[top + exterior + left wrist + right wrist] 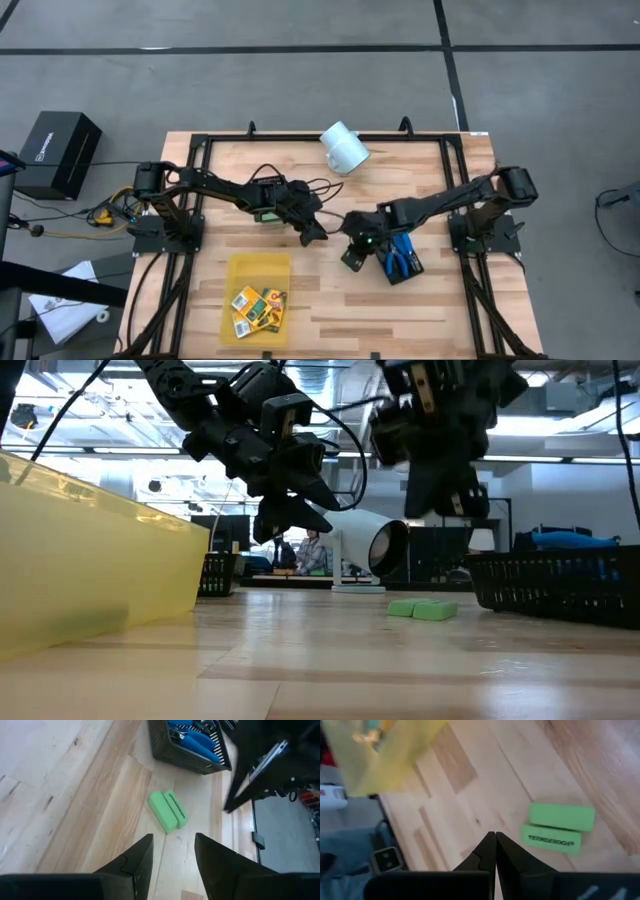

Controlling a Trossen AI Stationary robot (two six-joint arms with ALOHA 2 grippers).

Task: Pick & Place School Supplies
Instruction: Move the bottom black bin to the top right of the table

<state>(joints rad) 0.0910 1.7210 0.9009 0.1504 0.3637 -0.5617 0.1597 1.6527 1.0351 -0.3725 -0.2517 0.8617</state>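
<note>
Yellow tray [259, 270] — orange-yellow boxes [259, 307] inside

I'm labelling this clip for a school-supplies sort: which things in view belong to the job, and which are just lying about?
Job:
- two green erasers
- orange-yellow boxes
- blue-handled tools

Lying about:
- white cup, on its side
- yellow tray
- black mesh tray
- black box, off the table

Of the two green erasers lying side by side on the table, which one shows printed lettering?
In the right wrist view, the green eraser nearer the shut right pincer carries dark lettering; the other eraser, touching it, looks plain.
</note>
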